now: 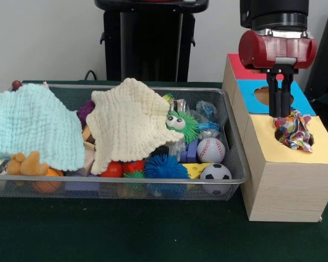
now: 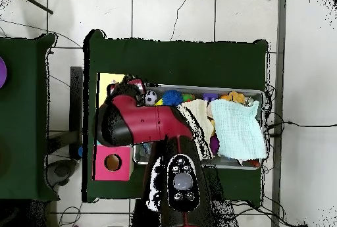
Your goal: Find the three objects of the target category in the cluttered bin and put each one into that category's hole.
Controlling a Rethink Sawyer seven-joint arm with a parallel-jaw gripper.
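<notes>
Right now your gripper [image 1: 280, 112] hangs over the yellow hole [image 1: 293, 136], fingers closed on the patterned cloth [image 1: 294, 130], which sags into that hole. Two more cloths, mint [image 1: 35, 126] and cream [image 1: 128, 123], lie across the bin [image 1: 236, 164].

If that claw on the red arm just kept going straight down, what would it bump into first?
Most likely the multicoloured cloth bunched in the hole of the box's yellow section. The gripper points down right above it, its tips at the cloth's top edge; whether they grip it is unclear.

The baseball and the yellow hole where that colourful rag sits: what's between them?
In the front view, only the bin's mesh wall and the box's wooden side separate the baseball from the yellow hole holding the rag.
</notes>
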